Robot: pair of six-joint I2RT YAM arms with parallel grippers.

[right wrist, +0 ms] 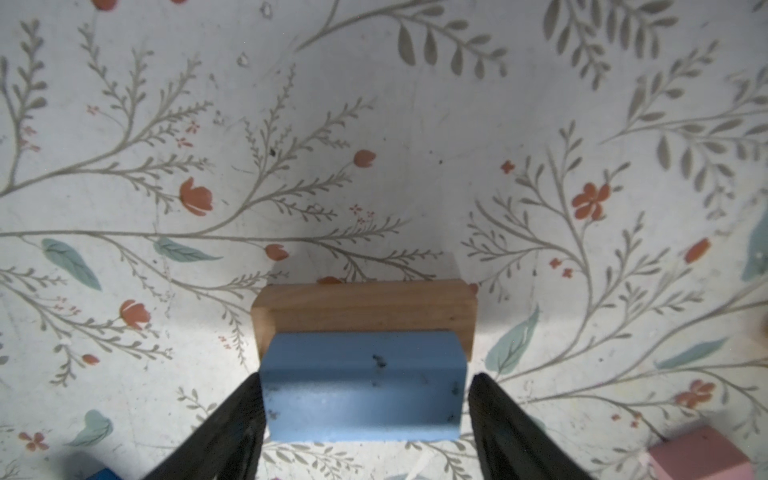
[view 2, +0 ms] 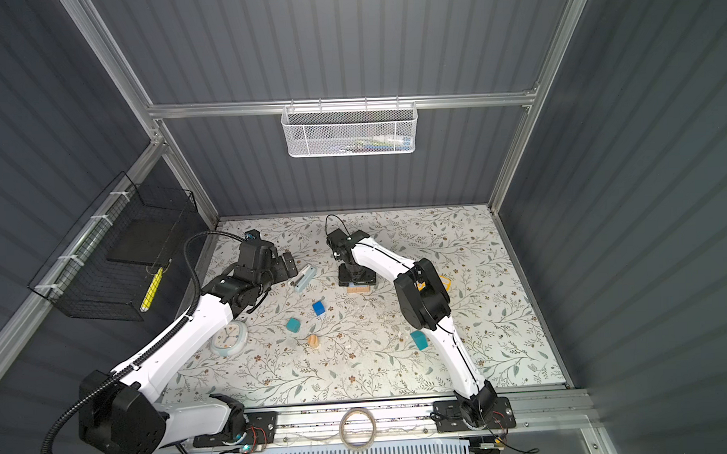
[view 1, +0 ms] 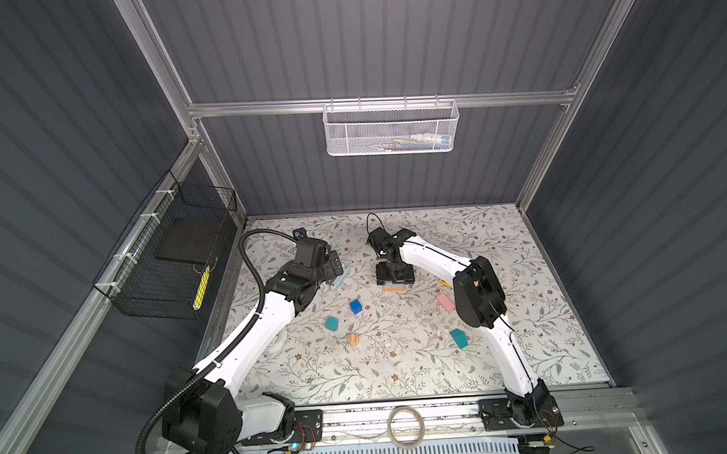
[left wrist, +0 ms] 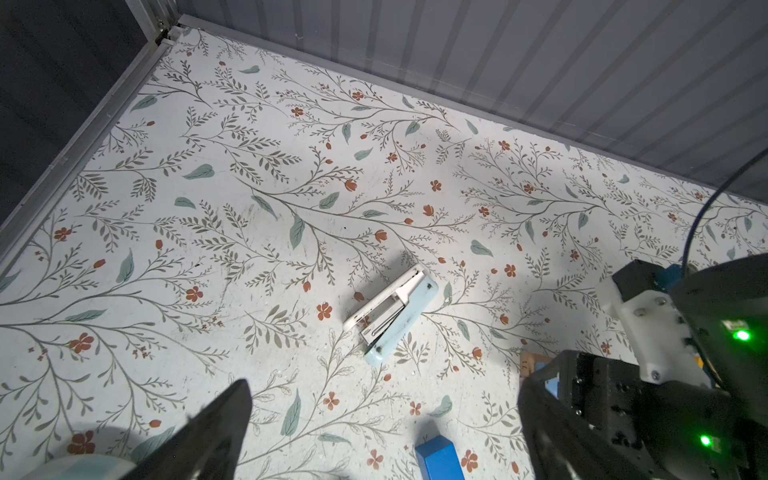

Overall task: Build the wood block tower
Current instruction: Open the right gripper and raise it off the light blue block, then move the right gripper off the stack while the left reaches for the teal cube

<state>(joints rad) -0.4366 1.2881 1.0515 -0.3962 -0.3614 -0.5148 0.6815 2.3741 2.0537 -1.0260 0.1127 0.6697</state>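
Right gripper (right wrist: 365, 377) spread, flanking light blue block (right wrist: 361, 390) seated on tan block (right wrist: 365, 309). Lift needed straight up, no sideways nudge. Left gripper (view 1: 336, 266) gaped wide, empty.

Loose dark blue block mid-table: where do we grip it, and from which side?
Come straight down on the dark blue block and close on two opposite flat side faces. It sits on the table with nothing on top, apart from the teal block and the tan piece, so all sides look free. It looks turned against the table edges; match the wrist to its faces.
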